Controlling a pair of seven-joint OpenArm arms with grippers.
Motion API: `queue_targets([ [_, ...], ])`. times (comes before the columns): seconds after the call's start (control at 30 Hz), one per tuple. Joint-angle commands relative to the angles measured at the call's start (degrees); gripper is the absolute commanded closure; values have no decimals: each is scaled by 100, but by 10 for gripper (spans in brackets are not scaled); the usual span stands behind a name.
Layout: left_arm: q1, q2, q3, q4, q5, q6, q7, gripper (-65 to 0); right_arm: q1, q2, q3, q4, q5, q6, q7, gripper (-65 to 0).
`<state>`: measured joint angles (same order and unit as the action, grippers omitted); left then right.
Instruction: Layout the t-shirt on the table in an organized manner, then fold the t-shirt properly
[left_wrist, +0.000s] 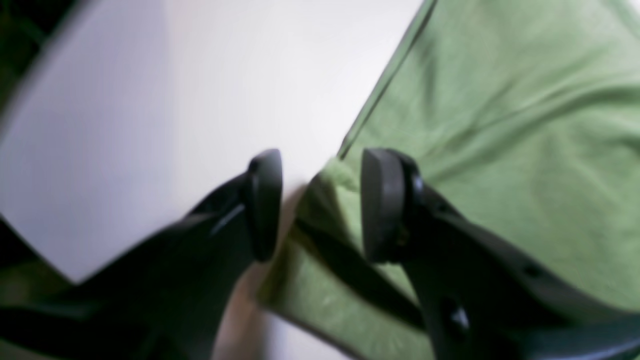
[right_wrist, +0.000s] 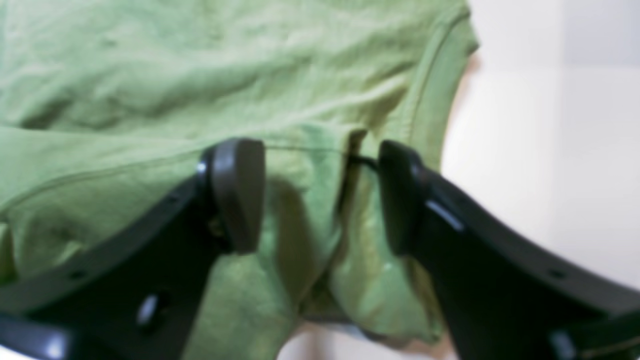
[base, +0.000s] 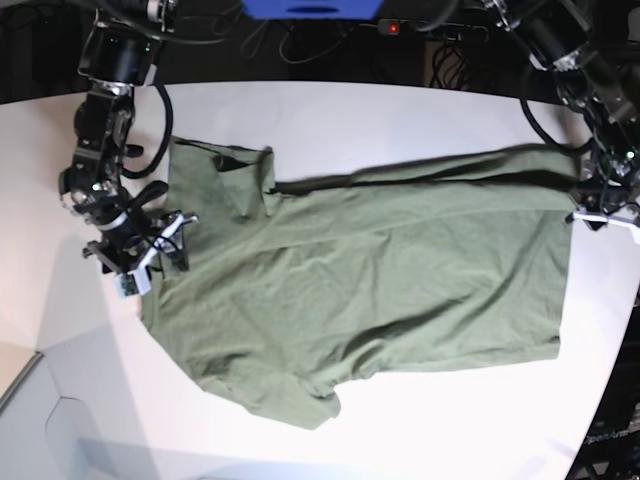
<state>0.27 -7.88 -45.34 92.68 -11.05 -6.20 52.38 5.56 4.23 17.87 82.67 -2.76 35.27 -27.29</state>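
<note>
The olive-green t-shirt (base: 380, 270) lies spread out on the white table (base: 350, 120), neck end to the left and hem to the right, with wrinkles and one sleeve folded over at the upper left. My right gripper (base: 150, 245) stands at the shirt's left edge; in the right wrist view it (right_wrist: 320, 195) is open, with a bunched fold of the t-shirt (right_wrist: 200, 75) loose between its fingers. My left gripper (base: 603, 212) is at the hem's far right corner. The left wrist view shows it (left_wrist: 322, 205) open over the corner of the t-shirt (left_wrist: 500, 125).
Black cables and a blue box (base: 310, 8) lie beyond the table's far edge. The table's curved edge (base: 612, 380) runs close to the shirt's hem on the right. Bare tabletop (left_wrist: 200, 75) shows beside the hem corner, and more (right_wrist: 550, 150) beside the sleeve.
</note>
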Motion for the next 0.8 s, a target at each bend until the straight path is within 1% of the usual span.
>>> queue_targets([
  [0.0, 21, -78, -33, 274, -113, 9, 15, -256, 46, 21, 116, 256, 79, -15, 157, -395],
  [0.07, 285, -96, -33, 688, -561, 9, 217, -256, 20, -111, 284, 528, 87, -15, 149, -396],
  [0.13, 689, -131, -24, 943, -965, 9, 278, -254, -33, -181, 477, 704, 87, -15, 122, -399],
  [0.2, 962, -140, -24, 925, -1132, 9, 243, -256, -130, -208, 565, 757, 87, -15, 122, -399],
  [0.37, 1392, -140, 20, 354, -1212, 9, -170, -256, -271, -208, 574, 713, 87, -15, 122, -400],
  [0.53, 1463, -157, 20, -156, -1168, 9, -522, -256, -341, -208, 574, 713, 87, -15, 149, -400],
  [0.63, 1410, -280, 81, -376, -1212, 9, -574, -256, -341, -208, 574, 713, 87, -15, 149, -401],
  [0.77, 1261, -307, 301, -394, -1168, 9, -574, -256, -341, -199, 574, 748, 87, -15, 149, -401],
])
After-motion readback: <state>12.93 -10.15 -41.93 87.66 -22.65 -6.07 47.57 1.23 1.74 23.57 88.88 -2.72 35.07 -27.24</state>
